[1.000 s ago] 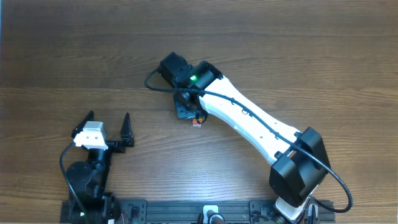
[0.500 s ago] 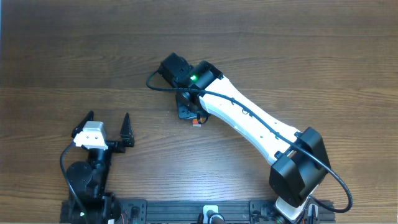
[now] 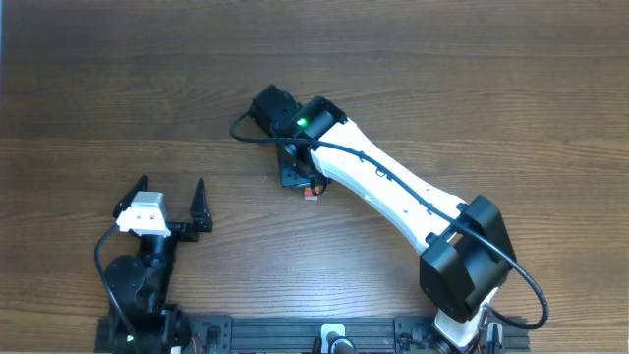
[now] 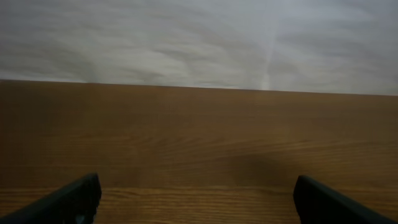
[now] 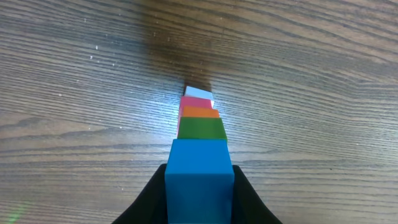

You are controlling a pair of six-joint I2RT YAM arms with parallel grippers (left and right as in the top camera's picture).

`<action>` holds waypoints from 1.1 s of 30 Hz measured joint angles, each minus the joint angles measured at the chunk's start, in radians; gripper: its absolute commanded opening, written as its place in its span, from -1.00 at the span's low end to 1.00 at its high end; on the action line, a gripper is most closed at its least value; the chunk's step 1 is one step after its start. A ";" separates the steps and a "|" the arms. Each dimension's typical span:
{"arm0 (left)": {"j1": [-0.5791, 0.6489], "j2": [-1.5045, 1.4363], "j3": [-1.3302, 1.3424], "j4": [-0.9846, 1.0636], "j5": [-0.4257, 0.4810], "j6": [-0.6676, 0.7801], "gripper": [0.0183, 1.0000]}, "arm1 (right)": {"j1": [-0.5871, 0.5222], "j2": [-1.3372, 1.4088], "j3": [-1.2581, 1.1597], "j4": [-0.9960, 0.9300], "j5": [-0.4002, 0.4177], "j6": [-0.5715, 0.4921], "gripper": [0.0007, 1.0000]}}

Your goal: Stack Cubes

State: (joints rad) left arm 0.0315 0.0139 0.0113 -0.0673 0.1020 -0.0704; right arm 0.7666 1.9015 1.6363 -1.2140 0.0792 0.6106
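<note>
In the right wrist view a blue cube (image 5: 199,177) tops a stack of a green cube (image 5: 201,129), an orange cube (image 5: 199,112), a pink cube (image 5: 193,102) and a white cube (image 5: 198,93) at the bottom. My right gripper (image 5: 199,193) is shut on the blue cube, one finger against each side. In the top view the right gripper (image 3: 298,175) is at the table's middle, with a red and white bit of the stack (image 3: 311,194) peeking out beside it. My left gripper (image 3: 169,197) stands open near its base at the left, holding nothing.
The wooden table (image 3: 472,108) stretches bare on all sides of the stack. In the left wrist view the open left gripper (image 4: 199,202) faces the table's far edge (image 4: 186,86) and a pale wall (image 4: 186,37).
The right arm's elbow has shifted slightly to the left. The right gripper stays at the stack, and the left arm has not moved.
</note>
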 measured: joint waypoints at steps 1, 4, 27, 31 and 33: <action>0.000 0.000 0.000 0.000 0.000 0.000 1.00 | 0.000 0.001 0.000 0.002 0.001 0.001 -0.98; 0.000 0.000 0.000 0.000 0.000 0.000 1.00 | 0.000 0.002 0.000 0.006 0.002 0.004 -0.98; 0.000 0.000 0.000 0.000 0.000 0.000 1.00 | -0.008 0.002 0.000 0.008 0.003 0.010 -0.98; 0.000 0.000 0.000 0.000 0.000 0.000 1.00 | -0.008 0.008 0.000 0.008 0.003 0.010 -0.98; 0.000 0.000 0.000 0.000 0.000 0.000 1.00 | -0.008 0.015 0.000 0.011 0.003 0.010 -0.98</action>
State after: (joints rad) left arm 0.0315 0.0139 0.0113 -0.0673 0.1020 -0.0708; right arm 0.7589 1.9167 1.6363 -1.2030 0.0818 0.6209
